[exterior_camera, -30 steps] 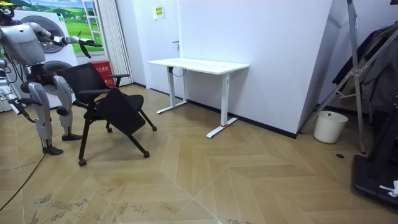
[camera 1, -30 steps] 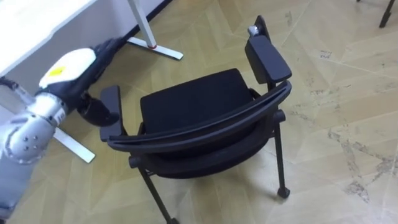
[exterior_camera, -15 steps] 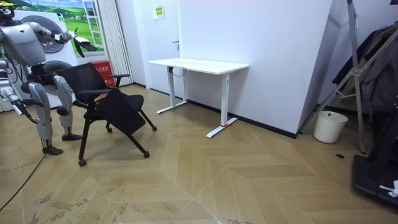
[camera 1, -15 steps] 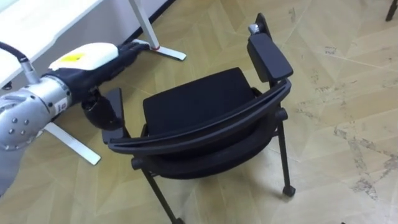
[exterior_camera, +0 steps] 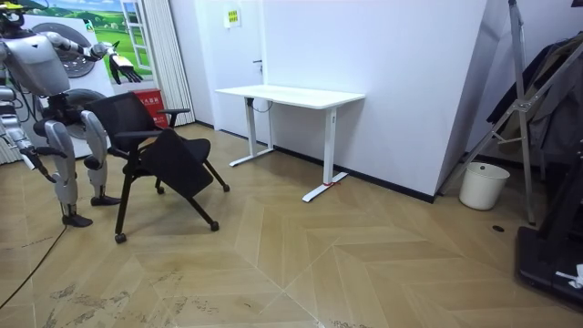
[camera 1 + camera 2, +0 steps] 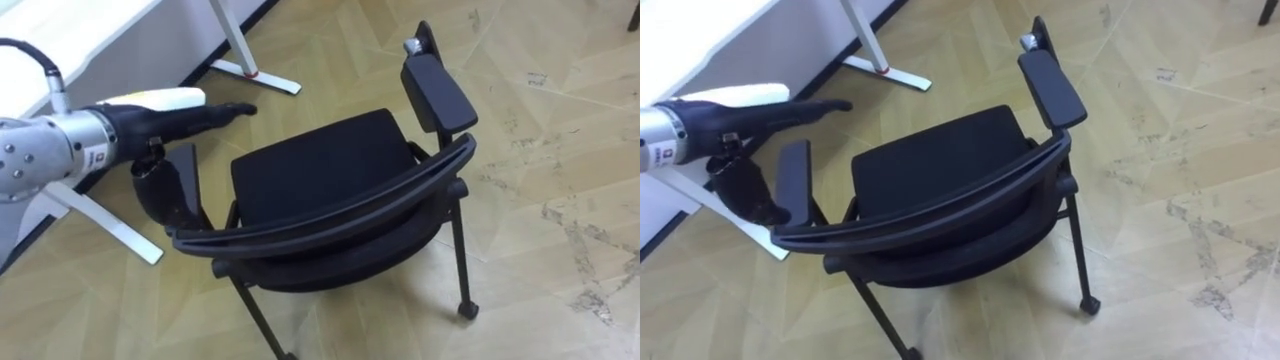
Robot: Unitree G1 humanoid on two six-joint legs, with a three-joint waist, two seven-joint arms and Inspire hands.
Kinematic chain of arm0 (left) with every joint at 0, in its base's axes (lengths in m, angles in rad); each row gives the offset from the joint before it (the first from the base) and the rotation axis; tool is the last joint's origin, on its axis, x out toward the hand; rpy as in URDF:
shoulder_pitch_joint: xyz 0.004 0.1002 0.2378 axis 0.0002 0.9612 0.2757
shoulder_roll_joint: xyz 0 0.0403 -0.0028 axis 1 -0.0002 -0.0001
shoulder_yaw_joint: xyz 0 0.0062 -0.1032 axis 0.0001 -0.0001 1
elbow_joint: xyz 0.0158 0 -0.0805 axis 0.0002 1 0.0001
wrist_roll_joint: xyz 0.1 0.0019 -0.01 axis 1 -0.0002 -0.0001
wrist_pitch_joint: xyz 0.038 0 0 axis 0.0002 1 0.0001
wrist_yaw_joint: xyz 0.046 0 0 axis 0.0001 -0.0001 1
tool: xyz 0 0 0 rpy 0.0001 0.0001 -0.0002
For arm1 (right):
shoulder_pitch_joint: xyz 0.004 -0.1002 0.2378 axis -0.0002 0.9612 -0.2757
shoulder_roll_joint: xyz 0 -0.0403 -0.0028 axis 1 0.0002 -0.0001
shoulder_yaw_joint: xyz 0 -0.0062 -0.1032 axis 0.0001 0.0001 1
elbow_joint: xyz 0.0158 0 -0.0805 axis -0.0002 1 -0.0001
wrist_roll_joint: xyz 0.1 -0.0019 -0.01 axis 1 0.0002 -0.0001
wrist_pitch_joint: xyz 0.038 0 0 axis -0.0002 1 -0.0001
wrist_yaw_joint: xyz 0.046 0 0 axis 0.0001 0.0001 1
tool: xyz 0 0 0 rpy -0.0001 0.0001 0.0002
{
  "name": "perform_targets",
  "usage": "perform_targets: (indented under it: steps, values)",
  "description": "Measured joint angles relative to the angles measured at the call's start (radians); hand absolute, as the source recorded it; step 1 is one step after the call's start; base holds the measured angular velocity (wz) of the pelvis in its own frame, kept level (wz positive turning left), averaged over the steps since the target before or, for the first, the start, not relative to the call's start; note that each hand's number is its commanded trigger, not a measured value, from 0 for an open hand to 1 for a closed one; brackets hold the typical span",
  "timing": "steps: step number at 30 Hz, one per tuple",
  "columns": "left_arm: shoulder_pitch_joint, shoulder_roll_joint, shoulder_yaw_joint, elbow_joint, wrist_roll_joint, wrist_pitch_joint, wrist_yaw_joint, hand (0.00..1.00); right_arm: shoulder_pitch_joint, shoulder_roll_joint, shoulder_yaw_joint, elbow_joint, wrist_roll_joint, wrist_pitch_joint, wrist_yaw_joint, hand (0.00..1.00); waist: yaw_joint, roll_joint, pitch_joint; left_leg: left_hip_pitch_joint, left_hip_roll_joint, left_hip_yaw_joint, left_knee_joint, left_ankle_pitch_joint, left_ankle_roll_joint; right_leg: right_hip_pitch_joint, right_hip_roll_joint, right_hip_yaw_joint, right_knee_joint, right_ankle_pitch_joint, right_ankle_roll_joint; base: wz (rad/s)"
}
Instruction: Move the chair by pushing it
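A black chair (image 6: 320,165) on castors stands on the wood floor right in front of me, its curved backrest (image 6: 330,210) nearest and its seat facing away. My left hand (image 6: 190,118) reaches forward with straight fingers just above and beyond the chair's left armrest (image 6: 185,180), open and holding nothing. The right armrest (image 6: 438,90) is free. In the room view I stand behind the chair (image 5: 150,146) at the room view's left, left arm raised forward. My right hand (image 5: 35,162) hangs low at my side.
A white desk (image 6: 60,30) stands ahead on my left, one metal foot (image 6: 255,75) close beyond the chair and another (image 6: 110,225) beside the left armrest. In the room view a white bin (image 5: 483,185) and a dark rack (image 5: 533,109) stand far to the right.
My left hand has moved from beside the left armrest and stretched forward, its fingers straightening. The chair has hardly moved.
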Motion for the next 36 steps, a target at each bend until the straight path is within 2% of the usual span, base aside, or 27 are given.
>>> perform_targets:
  steps: [3,5,6,13,18,21,25,27,28,29,31,33,35,36]
  values:
    - [0.001,0.0,-0.041,0.0,0.001,0.006,-0.008,0.0,0.005,0.0,0.002,0.0,-0.001,0.0,-0.001,0.0,-0.006,-0.006,0.0063,0.014,-0.001,0.001,-0.002,0.0,0.0,0.013,-0.001,0.001,-0.001,0.0,0.0,-0.03]
    - [0.005,0.0,-0.059,-0.001,0.0,0.007,-0.015,0.0,0.004,-0.001,0.012,0.0,0.0,0.0,-0.003,0.0,-0.017,-0.004,0.0144,0.014,-0.002,0.001,-0.001,0.0,0.0,0.014,-0.002,0.003,-0.001,0.0,0.0,0.0]
    - [0.005,0.0,-0.062,-0.001,0.0,0.007,-0.015,0.0,0.003,-0.001,0.018,0.0,0.0,0.0,-0.003,0.0,-0.021,-0.002,0.0161,0.013,-0.002,0.001,-0.001,0.0,0.0,0.013,-0.002,0.003,-0.001,0.0,0.0,0.0]
    - [0.005,0.0,-0.113,0.0,0.0,0.012,-0.016,0.0,0.004,-0.003,0.032,0.002,0.001,0.001,-0.004,0.0,-0.044,0.004,0.0144,0.009,-0.002,0.004,0.0,0.0,0.0,0.009,-0.002,0.005,-0.001,0.0,0.0,-0.01]
    - [0.036,-0.009,-0.135,-0.002,0.0,0.024,-0.026,0.0,-0.001,-0.003,0.056,0.0,0.001,0.015,-0.006,0.0,-0.053,-0.001,0.0171,0.0,-0.002,0.002,-0.002,0.0,0.0,-0.003,-0.002,0.005,0.001,0.0,0.0,-0.03]
    - [0.048,-0.01,-0.156,-0.003,0.001,0.022,-0.031,0.0,-0.003,-0.002,0.068,0.0,0.001,0.022,-0.005,0.0,-0.057,-0.01,0.0194,0.006,-0.002,0.002,-0.013,0.0,0.0,-0.003,-0.002,0.007,0.001,0.0,0.0,0.0]
    - [0.121,-0.011,-0.18,0.001,0.003,0.021,-0.044,0.0,-0.023,0.002,0.079,0.009,0.005,0.022,-0.005,0.0,-0.079,-0.032,0.0204,0.019,-0.002,0.001,-0.026,0.0,0.0,0.002,0.0,0.017,0.002,0.0,0.0,-0.01]
    - [0.15,-0.022,-0.2,0.01,0.006,0.021,-0.044,0.0,-0.027,0.003,0.092,0.007,0.01,0.022,-0.012,0.0,-0.079,-0.043,0.0226,0.023,-0.002,0.001,-0.029,0.0,0.0,0.0,0.001,0.027,0.003,0.0,0.0,-0.07]
    - [0.152,-0.039,-0.211,0.022,0.01,0.021,-0.043,0.0,-0.028,0.003,0.097,0.005,0.012,0.022,-0.013,0.0,-0.078,-0.045,0.0211,0.023,-0.003,0.0,-0.029,0.0,0.0,0.001,0.001,0.027,0.003,0.0,0.0,0.0]
    - [0.151,-0.052,-0.21,0.027,0.01,0.02,-0.036,0.0,-0.031,0.005,0.098,0.005,0.013,0.022,-0.013,0.0,-0.079,-0.054,0.0247,0.023,-0.003,0.0,-0.029,0.0,0.0,0.001,0.001,0.029,0.003,0.0,0.0,0.03]
    - [0.151,-0.067,-0.21,0.044,0.01,0.019,-0.033,0.0,-0.037,0.006,0.098,0.004,0.013,0.021,-0.014,0.0,-0.078,-0.062,0.0235,0.023,-0.003,-0.001,-0.029,0.0,0.0,0.0,0.001,0.028,0.003,0.0,0.0,-0.02]
    - [0.151,-0.089,-0.21,0.063,0.011,0.019,-0.03,0.0,-0.037,0.005,0.097,-0.002,0.013,0.02,-0.017,0.0,-0.08,-0.064,0.023,0.027,-0.004,-0.024,-0.029,0.0,0.0,-0.003,0.002,0.027,0.013,0.0,0.0,-0.02]
    - [0.151,-0.123,-0.21,0.093,0.011,0.019,-0.026,0.0,-0.036,0.006,0.097,-0.002,0.008,0.02,-0.022,0.0,-0.08,-0.06,0.0212,0.035,-0.002,-0.075,-0.029,0.0,0.0,-0.009,0.004,0.023,0.043,0.0,0.0,0.0]
    - [0.151,-0.131,-0.21,0.097,0.011,0.019,-0.025,0.0,-0.036,0.006,0.097,-0.002,0.008,0.02,-0.022,0.0,-0.081,-0.057,0.0219,0.039,0.0,-0.088,-0.03,0.0,0.0,-0.016,0.006,0.019,0.061,0.0,0.0,-0.12]
